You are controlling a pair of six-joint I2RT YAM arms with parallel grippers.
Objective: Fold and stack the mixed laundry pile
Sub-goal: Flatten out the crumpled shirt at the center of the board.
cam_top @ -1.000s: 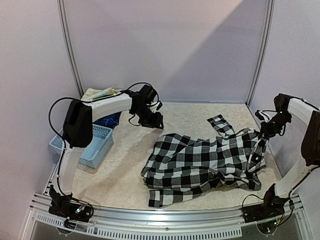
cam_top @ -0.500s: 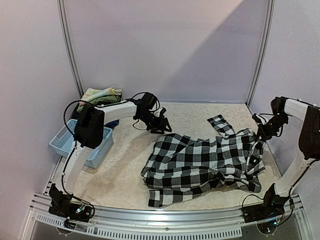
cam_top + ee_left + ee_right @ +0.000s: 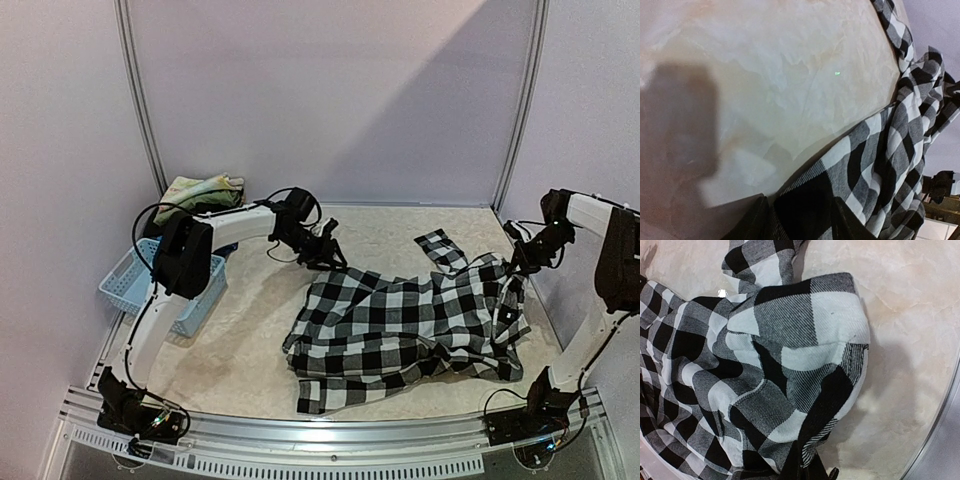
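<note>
The left gripper (image 3: 330, 252) has its jaws parted, with the edge of the black-and-white checked shirt (image 3: 400, 325) lying between them and apparently not yet pinched (its wrist view shows cloth filling the gap). The right gripper (image 3: 522, 262) has its jaws closed on a bunched shirt corner. Recommendation: close the left on a single layer, then draw both holds apart evenly.

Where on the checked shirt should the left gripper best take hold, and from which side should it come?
The far-left corner of the checked shirt. Its edge lies flat there, with bare table beside it, so the left gripper can likely slide in low from the far left. The right gripper holds the opposite end.
</note>
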